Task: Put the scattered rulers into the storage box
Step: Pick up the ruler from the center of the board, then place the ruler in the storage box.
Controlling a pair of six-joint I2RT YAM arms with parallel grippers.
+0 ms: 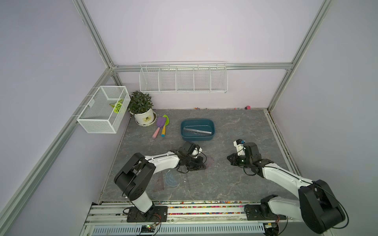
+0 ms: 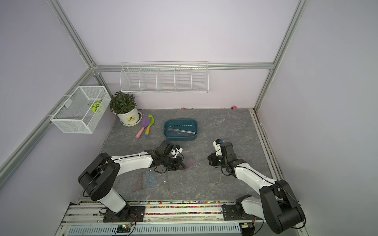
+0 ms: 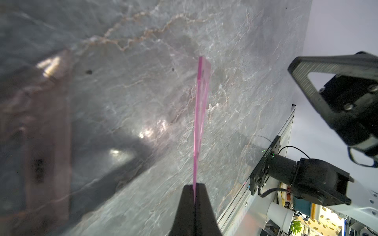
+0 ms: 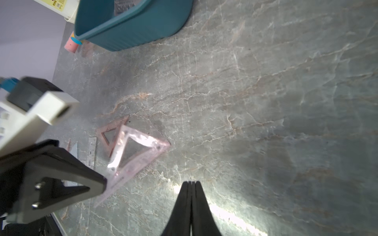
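Risks first. The left fingers (image 3: 189, 194) are clamped on one corner of the pink triangle (image 3: 201, 98), which sticks out from them edge-on over the table (image 3: 143, 61). A thin, slick sheet pinched at a corner could swivel or slip during the carry (likely enough, since most of it hangs free). Whether its far tip clears the table cannot be told. If it does not, a sideways move without lift could drag the tip and twist the piece loose.

Second risk: the box (image 1: 197, 139) has a raised wall. If the triangle comes in low, its leading tip could strike the rim, shove the box or pop out of the grip. Straight rulers (image 1: 196, 130) already lie across the box floor, so the triangle dropped on them may end up propped against the wall, not flat.

Third: the right fingers (image 4: 187, 189) are pressed together on nothing and sit near the held triangle. The two arms could bump if both head for the box.

Pose. The left arm reaches forward and inward with the wrist bent down and the fingers low near the middle of the table, on the near side of the box. The right arm reaches forward too, with its wrist turned toward the left arm, above bare table.

Not yet boxed: a brown triangle (image 4: 111, 132) lies flat beside the held one, and a protractor (image 1: 171, 179) lies nearer the left arm's elbow.
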